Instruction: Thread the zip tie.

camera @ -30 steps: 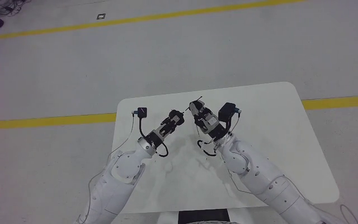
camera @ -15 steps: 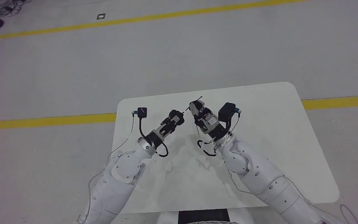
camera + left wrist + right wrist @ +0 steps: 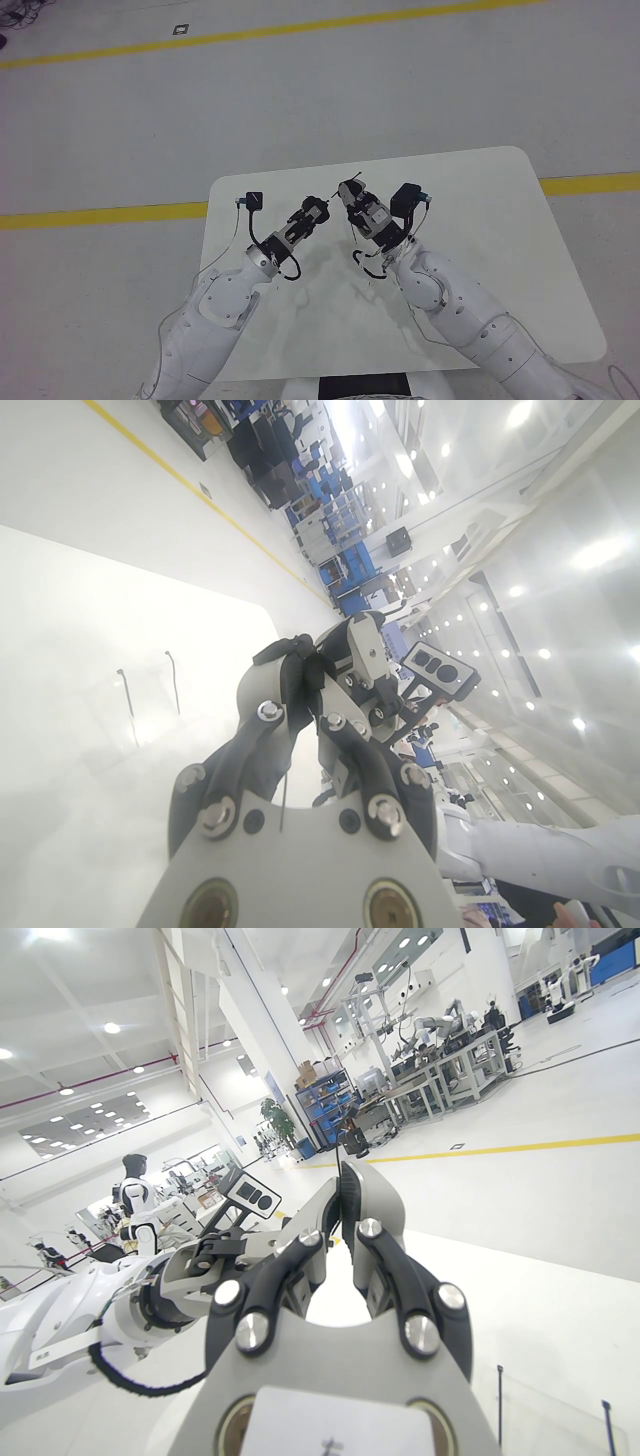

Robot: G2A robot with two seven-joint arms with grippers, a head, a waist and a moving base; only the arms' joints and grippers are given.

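Note:
Both grippers hang close together above the middle of the white table point(image 3: 480, 200). My right gripper point(image 3: 343, 188) point(image 3: 341, 1183) is shut on a thin black zip tie point(image 3: 338, 1150), whose end sticks out past the fingertips. My left gripper point(image 3: 318, 205) point(image 3: 300, 650) is shut too, right in front of the right one. A thin black strand of zip tie point(image 3: 283, 800) runs back between its fingers. Where the two grippers meet, the tie is hidden by the fingers.
Two spare black zip ties point(image 3: 127, 700) point(image 3: 173, 685) lie flat on the table on a clear sheet, seen also from the right wrist as spare ties point(image 3: 499, 1398) point(image 3: 606, 1423). The table's far edge is near the grippers; free surface lies to the right.

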